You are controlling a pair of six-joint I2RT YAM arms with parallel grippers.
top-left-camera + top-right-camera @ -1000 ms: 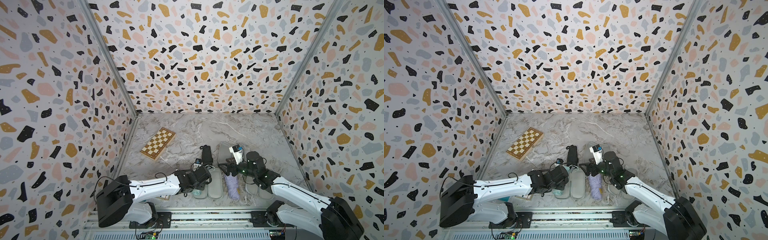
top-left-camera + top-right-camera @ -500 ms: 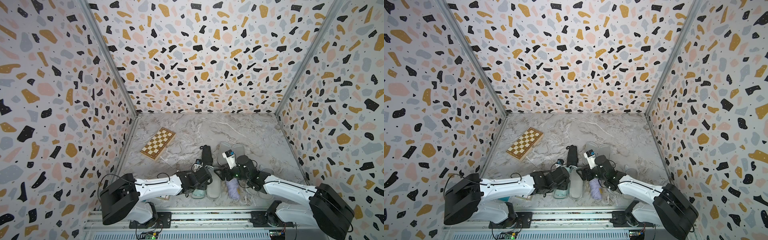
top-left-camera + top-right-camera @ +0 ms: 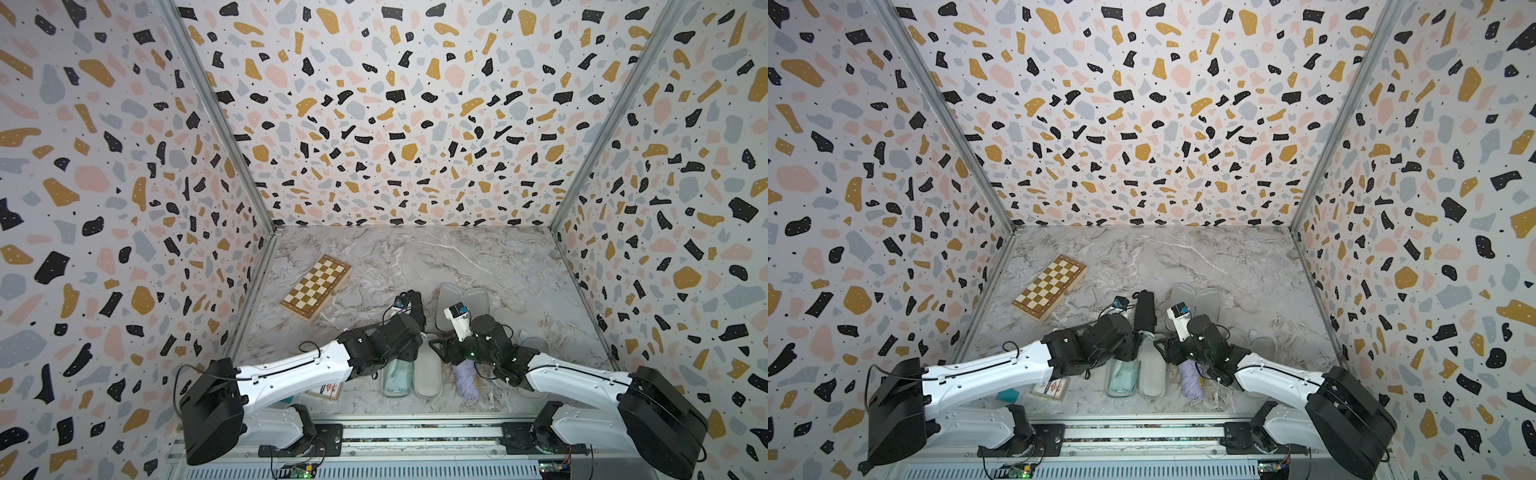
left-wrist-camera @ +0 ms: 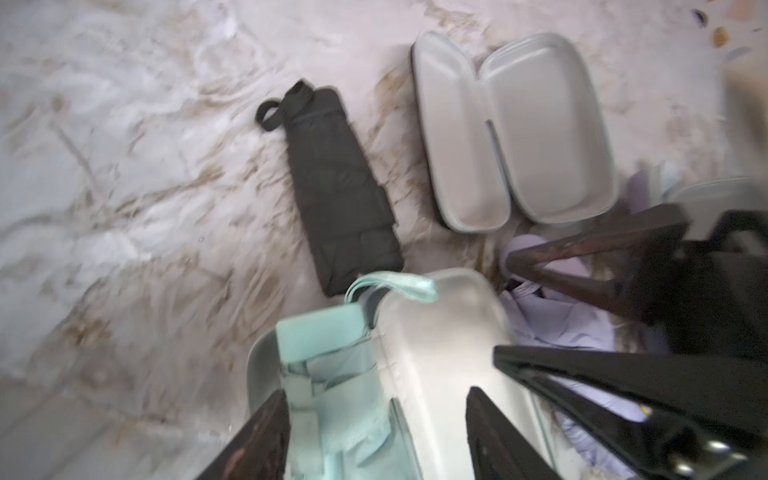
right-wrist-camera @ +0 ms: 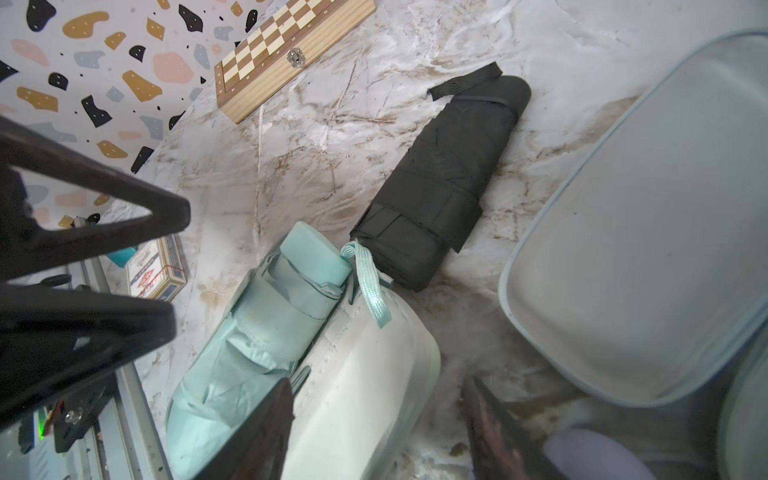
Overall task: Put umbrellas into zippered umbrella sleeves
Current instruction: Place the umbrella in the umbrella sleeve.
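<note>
The mint green umbrella [image 3: 397, 372] [image 4: 332, 374] lies in one half of the open mint sleeve [image 5: 374, 395], whose empty grey lid half [image 3: 428, 370] lies flat beside it. My left gripper [image 4: 374, 436] hangs open over the umbrella and the sleeve's hinge. My right gripper [image 5: 382, 436] is open too, its fingers either side of the lid half. The black umbrella [image 3: 415, 305] [image 5: 440, 183] lies just behind the mint sleeve. The lilac umbrella [image 3: 467, 378] lies under my right wrist. A second open grey-lined sleeve [image 3: 478, 297] [image 4: 511, 137] lies behind. A third sleeve [image 3: 1262, 345] is partly hidden by the right arm.
A wooden chessboard box [image 3: 316, 288] lies at the back left. A card box [image 5: 156, 274] and a small teal object [image 3: 1007, 395] sit near the front rail under the left arm. Both grippers [image 3: 409, 353] [image 3: 440, 351] are close together over the mint sleeve.
My right gripper has moved slightly left and toward the front. The left arm has reached further back.
</note>
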